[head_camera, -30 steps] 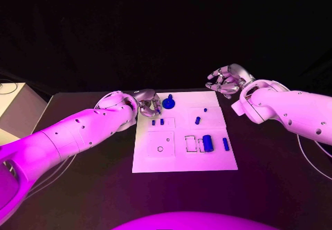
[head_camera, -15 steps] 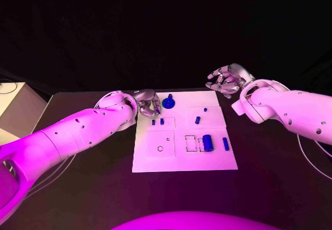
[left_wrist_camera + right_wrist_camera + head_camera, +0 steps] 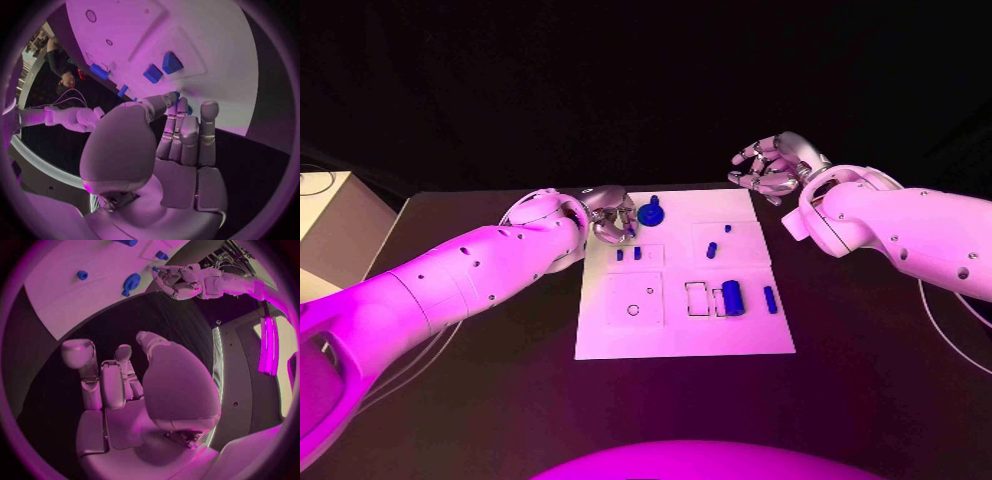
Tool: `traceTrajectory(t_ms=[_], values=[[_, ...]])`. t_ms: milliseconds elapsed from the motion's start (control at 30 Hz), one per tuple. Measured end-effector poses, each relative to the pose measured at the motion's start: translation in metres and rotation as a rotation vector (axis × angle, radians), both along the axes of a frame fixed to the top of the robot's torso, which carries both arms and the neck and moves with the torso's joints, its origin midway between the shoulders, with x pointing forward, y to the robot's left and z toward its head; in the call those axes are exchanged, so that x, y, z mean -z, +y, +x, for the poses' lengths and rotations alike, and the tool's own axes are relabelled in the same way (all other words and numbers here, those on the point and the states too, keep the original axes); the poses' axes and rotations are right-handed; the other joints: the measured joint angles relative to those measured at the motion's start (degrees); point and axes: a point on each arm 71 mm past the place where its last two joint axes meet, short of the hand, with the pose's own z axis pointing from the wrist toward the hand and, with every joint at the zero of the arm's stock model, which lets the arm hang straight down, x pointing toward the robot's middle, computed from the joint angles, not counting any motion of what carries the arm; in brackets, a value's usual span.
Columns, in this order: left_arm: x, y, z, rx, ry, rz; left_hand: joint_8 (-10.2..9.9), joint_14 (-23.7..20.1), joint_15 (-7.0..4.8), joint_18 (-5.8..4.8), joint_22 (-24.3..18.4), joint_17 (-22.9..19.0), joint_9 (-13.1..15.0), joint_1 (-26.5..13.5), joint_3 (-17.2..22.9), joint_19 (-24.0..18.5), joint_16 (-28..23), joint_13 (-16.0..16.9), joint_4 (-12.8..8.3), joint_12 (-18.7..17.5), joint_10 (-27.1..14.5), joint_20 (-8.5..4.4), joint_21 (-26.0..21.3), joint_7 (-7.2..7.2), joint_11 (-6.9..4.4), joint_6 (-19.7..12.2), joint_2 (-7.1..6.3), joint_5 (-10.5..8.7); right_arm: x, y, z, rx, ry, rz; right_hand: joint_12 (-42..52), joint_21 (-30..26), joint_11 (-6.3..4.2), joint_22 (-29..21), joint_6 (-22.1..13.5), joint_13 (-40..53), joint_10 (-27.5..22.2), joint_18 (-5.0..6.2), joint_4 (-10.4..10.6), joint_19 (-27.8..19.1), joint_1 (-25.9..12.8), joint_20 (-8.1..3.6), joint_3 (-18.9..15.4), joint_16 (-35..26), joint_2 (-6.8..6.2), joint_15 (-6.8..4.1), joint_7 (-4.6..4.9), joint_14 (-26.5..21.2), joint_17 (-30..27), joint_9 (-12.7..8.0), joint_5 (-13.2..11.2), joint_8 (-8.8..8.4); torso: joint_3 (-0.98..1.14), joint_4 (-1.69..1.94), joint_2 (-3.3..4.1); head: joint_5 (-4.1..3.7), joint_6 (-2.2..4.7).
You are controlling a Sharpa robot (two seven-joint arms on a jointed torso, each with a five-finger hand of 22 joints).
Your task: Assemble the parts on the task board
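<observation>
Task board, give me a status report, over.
Left hand at the task board's far left corner, pinching a small blue part. Right hand empty, fingers curled, off the board's far right corner. Nothing in the way.

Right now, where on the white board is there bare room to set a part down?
The near strip of the task board, below the outlined slots, is bare. The far right corner beyond the small peg is also free. It is crowded at the far left, where the left robot hand sits beside the round blue part.
</observation>
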Motion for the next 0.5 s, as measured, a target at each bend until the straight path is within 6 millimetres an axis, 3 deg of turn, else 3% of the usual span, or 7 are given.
traceTrajectory(t_ms=[500], values=[[0.0011,-0.0024,0.0000,0.005,0.016,0.011,-0.01,0.00,0.00,0.00,0.16,0.06,0.02,0.20,-0.02,0.00,0.00,-0.01,0.00,-0.15,0.01,0.00,0.00,0.02,0.02,0.02,0.18,-0.07,0.0000,0.0005,0.0001,-0.001,0.000,0.000,0.00,0.00,0.00,0.00,0.00,0.00,0.01,0.00,0.00,0.00,0.00,0.00,0.00,0.00,0.00,0.00,0.00,0.00,0.00,0.00,0.00,0.00,0.03,0.08,-0.07,-0.21,-0.43]])
